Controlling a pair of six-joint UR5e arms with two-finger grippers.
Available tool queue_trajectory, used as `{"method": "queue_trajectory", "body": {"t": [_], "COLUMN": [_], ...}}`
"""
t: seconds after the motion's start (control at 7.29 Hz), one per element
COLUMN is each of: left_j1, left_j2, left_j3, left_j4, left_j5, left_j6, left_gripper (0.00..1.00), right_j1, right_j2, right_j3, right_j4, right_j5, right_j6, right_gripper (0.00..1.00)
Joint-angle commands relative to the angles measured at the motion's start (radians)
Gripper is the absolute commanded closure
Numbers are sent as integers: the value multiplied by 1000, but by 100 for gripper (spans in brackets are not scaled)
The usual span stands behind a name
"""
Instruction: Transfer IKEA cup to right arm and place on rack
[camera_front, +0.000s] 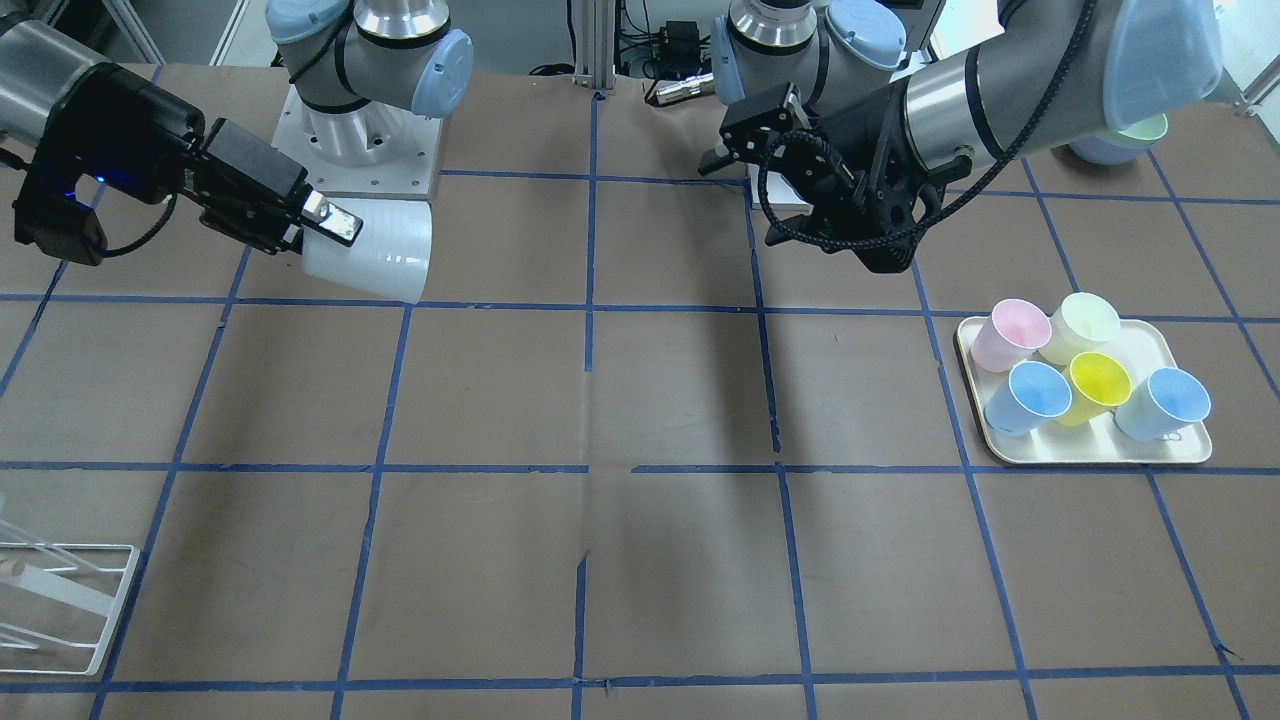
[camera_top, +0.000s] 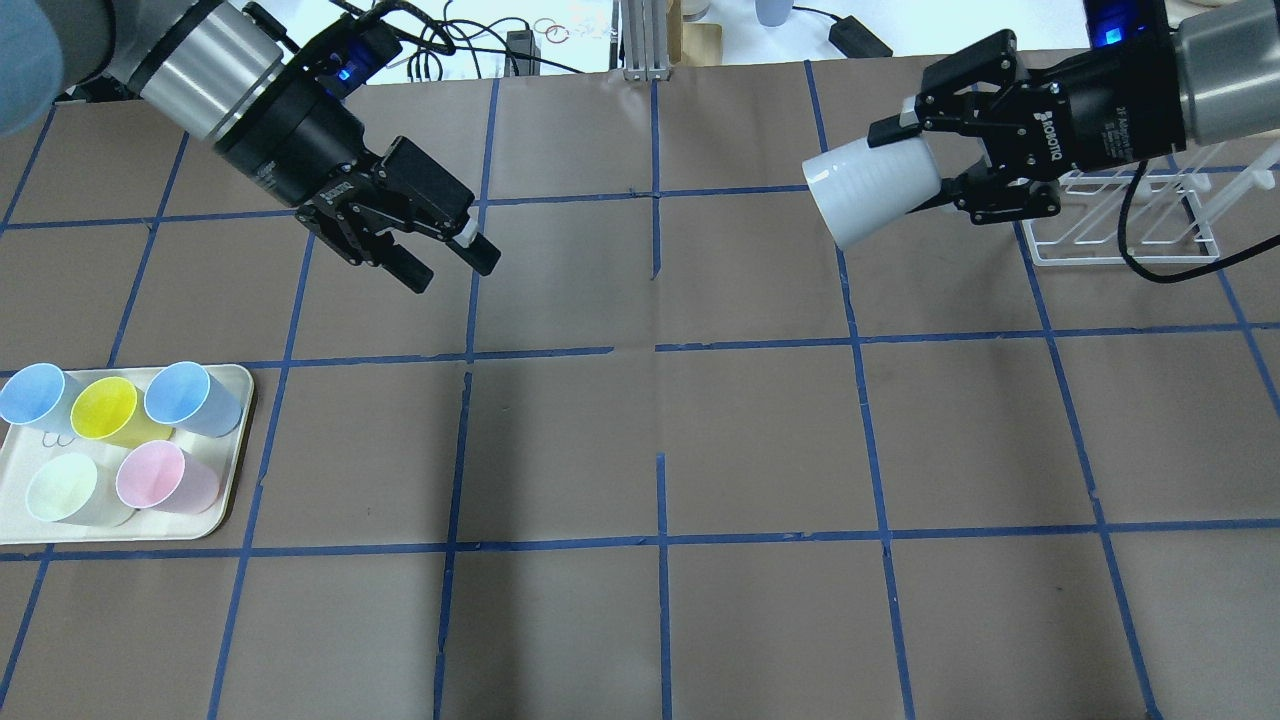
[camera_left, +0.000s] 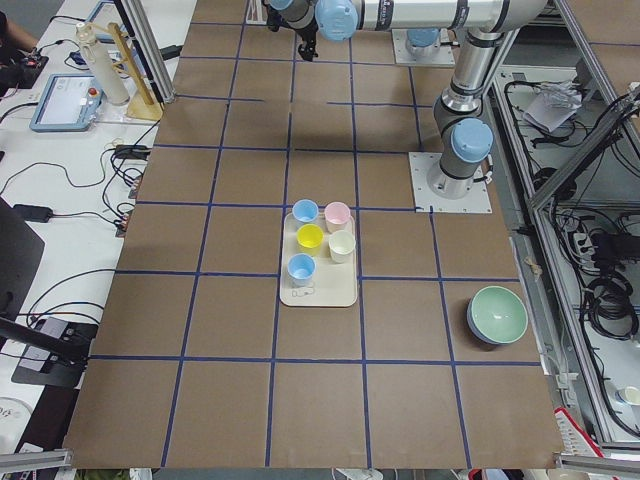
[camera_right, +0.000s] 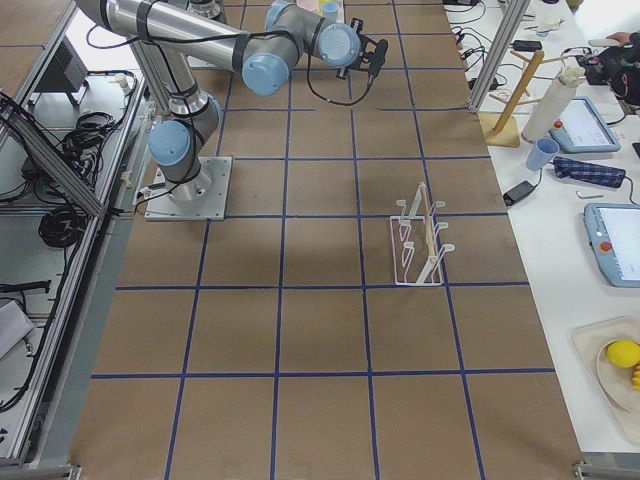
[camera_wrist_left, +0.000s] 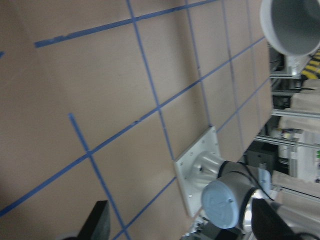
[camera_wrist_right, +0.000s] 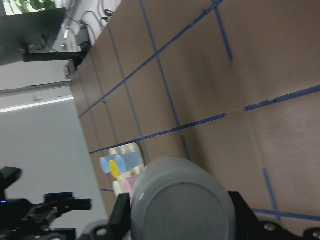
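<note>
Your right gripper (camera_top: 925, 160) is clamping the IKEA cup (camera_top: 870, 195) aloft, far right, near the rack (camera_top: 1120, 260); the left gripper (camera_top: 455, 270) is gaping empty. With the handover seemingly done, you are facing racking: line the cup onto a peg.

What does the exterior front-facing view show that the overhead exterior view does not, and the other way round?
Only the front-facing view shows a white mounting base and a pale bowl at the top right. Only the overhead view shows the black cables on the white surface past the table's far edge. Both show the right gripper shut on the IKEA cup, the open left gripper, the rack and the tray of five coloured cups.
</note>
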Motion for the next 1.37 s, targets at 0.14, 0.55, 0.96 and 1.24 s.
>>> {"method": "queue_trajectory", "body": {"t": [0.14, 0.55, 0.96, 1.24], "left_j1": [-56, -81, -118, -124], "left_j2": [21, 27, 33, 41], "left_j3": [-8, -9, -29, -49], "left_j4": [173, 338, 425, 449], "left_j5": [345, 387, 462, 453], "left_j6": [-390, -483, -490, -494], "left_gripper": [0, 0, 0, 0], "right_j1": [2, 2, -2, -36], "right_j2": [-6, 17, 152, 176], "right_j3": [-23, -16, -26, -29], "right_j4": [-170, -390, -622, -696], "right_j5": [-502, -617, -695, -718], "right_j6": [-307, -461, -509, -501], "right_gripper": [85, 88, 93, 92]}}
